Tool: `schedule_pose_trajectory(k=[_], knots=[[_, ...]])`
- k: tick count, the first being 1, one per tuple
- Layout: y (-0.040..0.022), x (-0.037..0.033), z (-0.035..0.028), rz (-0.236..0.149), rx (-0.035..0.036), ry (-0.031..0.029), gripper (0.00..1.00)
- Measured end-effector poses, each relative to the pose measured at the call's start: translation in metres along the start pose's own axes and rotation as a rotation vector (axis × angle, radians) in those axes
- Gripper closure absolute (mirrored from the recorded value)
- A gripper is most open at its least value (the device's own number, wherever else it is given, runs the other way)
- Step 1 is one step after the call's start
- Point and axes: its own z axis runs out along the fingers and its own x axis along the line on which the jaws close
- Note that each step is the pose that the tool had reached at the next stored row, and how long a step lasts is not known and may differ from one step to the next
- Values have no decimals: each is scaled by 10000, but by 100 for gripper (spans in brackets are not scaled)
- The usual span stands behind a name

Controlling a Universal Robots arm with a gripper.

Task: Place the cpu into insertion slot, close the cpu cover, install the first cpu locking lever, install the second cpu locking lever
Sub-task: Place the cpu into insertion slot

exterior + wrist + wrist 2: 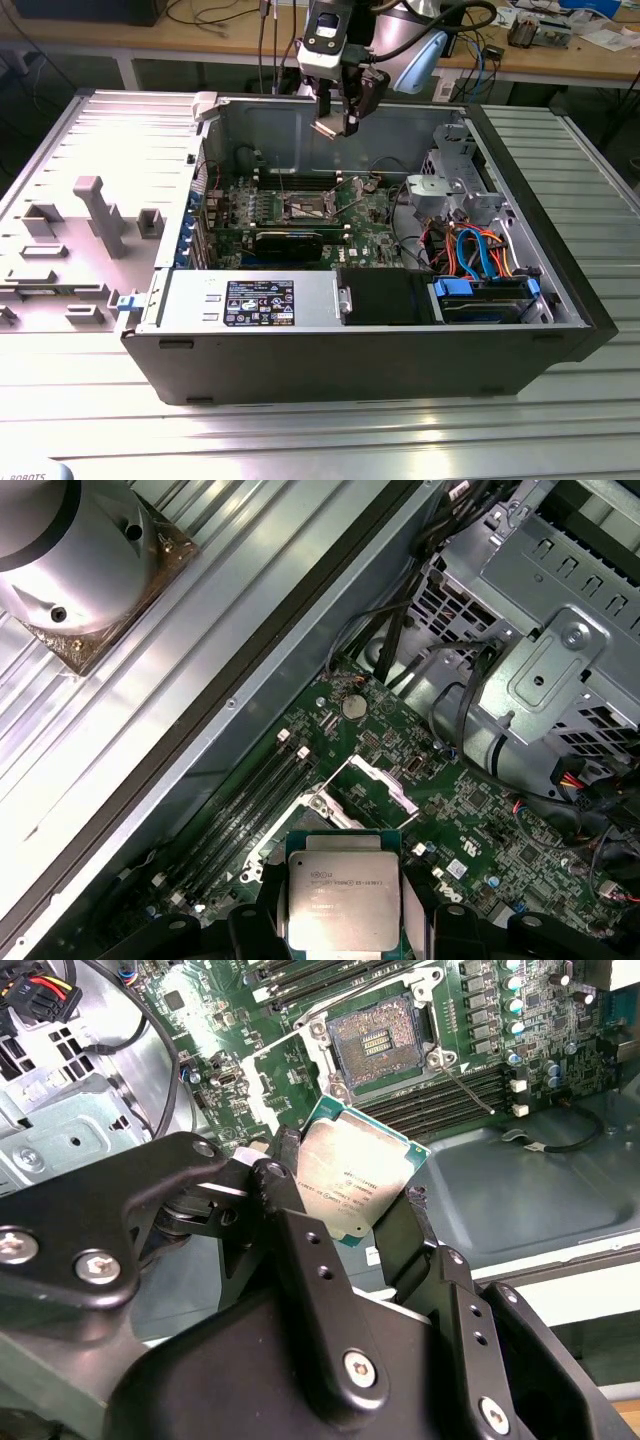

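In the exterior view, a grey case panel point(80, 230) with moulded blocks lies flat on the ribbed metal desk point(420, 435), at 9 o'clock of the open computer case point(350, 365). Inside the case, a silver power supply point(250, 300) runs along the wall at 7 o'clock. Just beyond it, a long black expansion card point(290, 243) stands on the green motherboard point(365, 225).

The insertion slot point(303, 208) lies near the middle of the board. The gripper point(335, 122) hangs over the case's 12 o'clock wall, and the slot is at roughly 6 o'clock from it, well apart and lower.

The black fingers point(300, 1250) are about half open on the cpu point(355, 1185), pinching it by two opposite edges. The chip is held tilted, with its silver-grey metal top facing both wrist cameras.

In the second wrist view the slot's dark centre point(375, 1045) is bare, and a thin locking lever point(468, 1088) angles away from the metal rim. In the first wrist view the cpu cover point(378, 780) looks lifted off the slot, just past the held chip.

At 3 o'clock of the case stand a grey drive cage point(450, 190), orange and blue cables point(480, 255) and a blue-fronted drive point(480, 297).
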Motion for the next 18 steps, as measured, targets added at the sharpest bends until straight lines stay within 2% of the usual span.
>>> schedule_pose_trajectory(k=[5,13,18], knots=[[0,0,0,80,-2,-7,46],[0,0,3,972,-16,-83,46],[0,0,3,983,-17,-84,46]])
